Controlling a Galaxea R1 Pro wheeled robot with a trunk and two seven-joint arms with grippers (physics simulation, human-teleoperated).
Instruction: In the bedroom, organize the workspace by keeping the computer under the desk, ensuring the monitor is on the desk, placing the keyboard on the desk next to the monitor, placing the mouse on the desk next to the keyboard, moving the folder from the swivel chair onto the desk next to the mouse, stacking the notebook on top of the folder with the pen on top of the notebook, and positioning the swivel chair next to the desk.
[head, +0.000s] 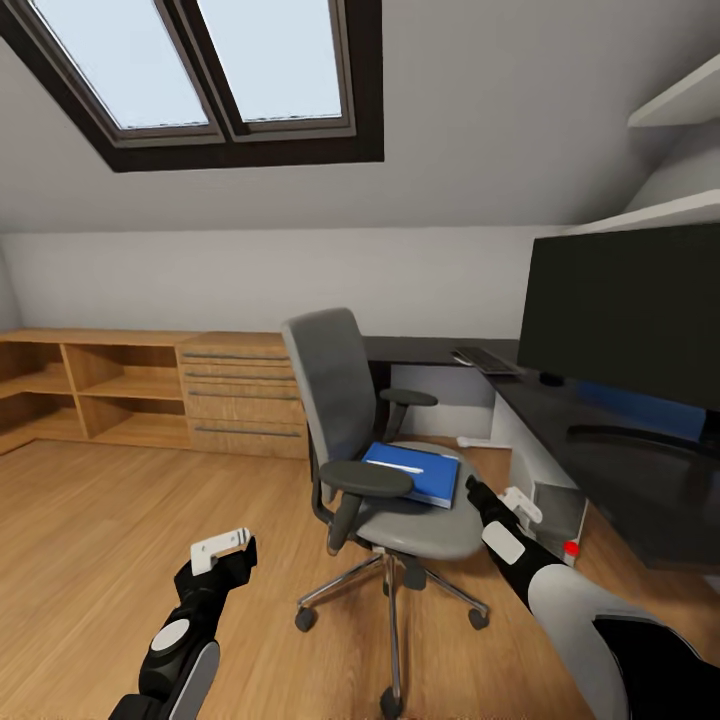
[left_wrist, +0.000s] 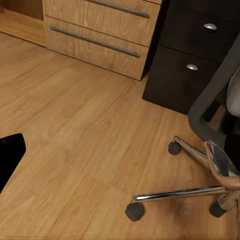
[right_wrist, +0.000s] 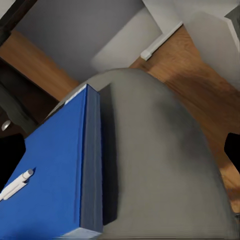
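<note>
Done so far: I see the monitor (head: 625, 310) on the desk (head: 610, 450) and the keyboard (head: 487, 360) on it near the screen.
Folder: the blue folder (head: 418, 472) lies on the swivel chair (head: 375, 455) seat, pen (right_wrist: 16, 184) on top of it.
Right gripper (head: 478, 495): just beside the folder's edge; I cannot tell its jaws.
Left gripper (head: 222, 552): low over the floor; jaws unclear.
Left to do: I judge folder, notebook, pen and chair all pending; mouse undetermined.
</note>
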